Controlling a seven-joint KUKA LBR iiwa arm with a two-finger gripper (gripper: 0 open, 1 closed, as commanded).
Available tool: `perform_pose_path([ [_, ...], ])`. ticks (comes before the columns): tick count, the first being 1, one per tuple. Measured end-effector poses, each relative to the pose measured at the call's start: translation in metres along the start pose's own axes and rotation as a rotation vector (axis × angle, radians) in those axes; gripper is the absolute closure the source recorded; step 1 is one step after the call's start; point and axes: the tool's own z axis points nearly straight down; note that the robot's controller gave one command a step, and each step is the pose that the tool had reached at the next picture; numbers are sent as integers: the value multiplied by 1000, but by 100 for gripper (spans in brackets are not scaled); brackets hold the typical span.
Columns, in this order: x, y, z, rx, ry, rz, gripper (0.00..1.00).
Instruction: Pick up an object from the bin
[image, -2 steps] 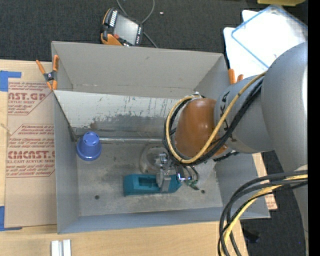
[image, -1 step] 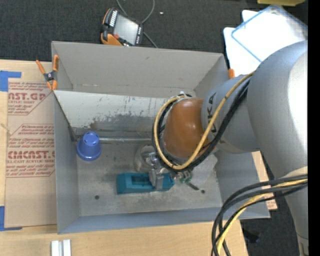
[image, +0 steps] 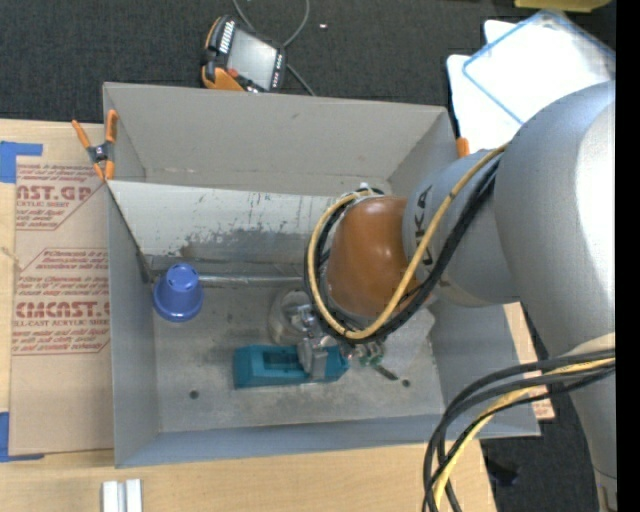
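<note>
One arm (image: 540, 230): the largest thing I see. It comes in from the right, with its orange wrist cover (image: 362, 262) and looped cables (image: 318, 262) hanging low at centre.
Bin (image: 270, 130): grey metal, with a mostly bare floor and few things in it.
Teal block (image: 262, 367): flat and oblong, lying on the floor toward the near wall. I take it for the target, since the gripper (image: 318, 352) sits at its right end.
Blue cup (image: 178, 293): small and rounded, by the left wall, well apart from the block.
Gripper state: it is low, at or on the block's right end. From here I cannot tell whether it is open or closed, nor whether it has the block.
Green scrap (image: 372, 352): tiny, just right of the gripper, partly under the cables.
Risk, grip: taken at one end, I judge the block could swing or slip out on the lift.
Risk, view: the wrist cover hides the contact, so I might lift on a miss without knowing it.
Risk, snag: the green scrap lies near enough to be dragged or pinched along.
</note>
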Motion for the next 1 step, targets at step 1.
perform_pose_path([
  [1, -4, 12, 3, 4, -21, -22, 0],
])
